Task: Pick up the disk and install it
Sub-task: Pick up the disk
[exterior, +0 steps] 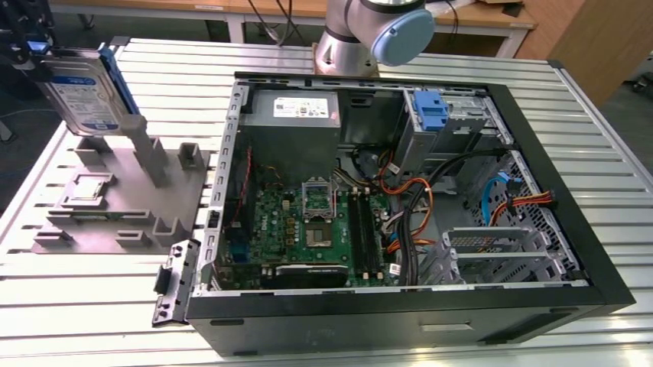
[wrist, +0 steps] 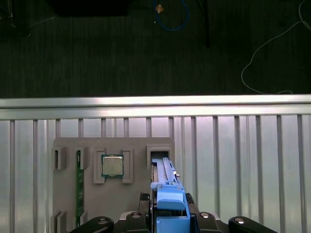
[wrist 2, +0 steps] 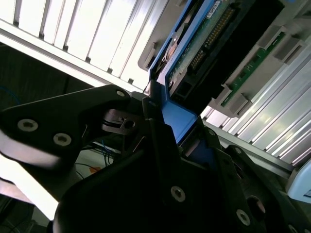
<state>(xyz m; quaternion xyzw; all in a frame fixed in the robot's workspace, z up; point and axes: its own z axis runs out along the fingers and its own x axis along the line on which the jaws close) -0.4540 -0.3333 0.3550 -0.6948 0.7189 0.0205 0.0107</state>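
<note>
At the exterior view's left, the gripper (exterior: 39, 61) clenched the flat silver disk (exterior: 87, 92) by its blue plastic rails, upright over a grey moulded fixture (exterior: 122, 222). Rightward, an open black case (exterior: 408, 306) held a green motherboard (exterior: 296, 229).

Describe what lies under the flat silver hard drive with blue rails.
A grey holder tray, carrying a square processor chip and green memory stick. The silver drive partly hides its slot.

Arm (exterior: 345, 38), top centre of the exterior view: silver-grey tubular link; joint cap (exterior: 401, 34) pale blue-grey, rounded. Gripper (wrist 2: 172, 116) in second wrist view: matte black angular link plates with round silver screw heads (wrist 2: 177, 193) set flush in them.
</note>
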